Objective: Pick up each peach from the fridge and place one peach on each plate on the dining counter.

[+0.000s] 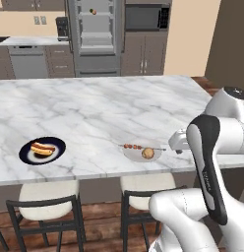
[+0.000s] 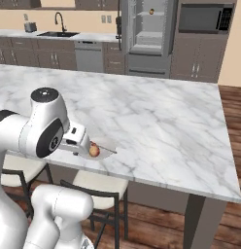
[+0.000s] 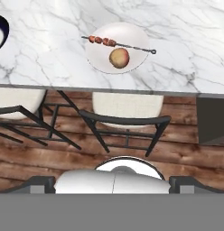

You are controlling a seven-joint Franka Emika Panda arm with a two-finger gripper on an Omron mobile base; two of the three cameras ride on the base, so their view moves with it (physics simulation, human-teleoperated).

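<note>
On the white, grey-veined marble counter (image 1: 94, 113), a round black plate (image 1: 42, 150) at left holds a hot dog. To its right, a pale round plate (image 1: 142, 152) carries a skewer and one reddish-orange peach (image 1: 148, 153). A second peach (image 1: 93, 11) sits on a shelf of the open grey fridge (image 1: 96, 37). The fingers are apart.

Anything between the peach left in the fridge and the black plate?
Nothing blocks the small reddish-orange peach on the open grey fridge's upper shelf. The long white marble dining counter lies between fridge and robot base. The round black plate already holds a hot dog across its middle.
</note>
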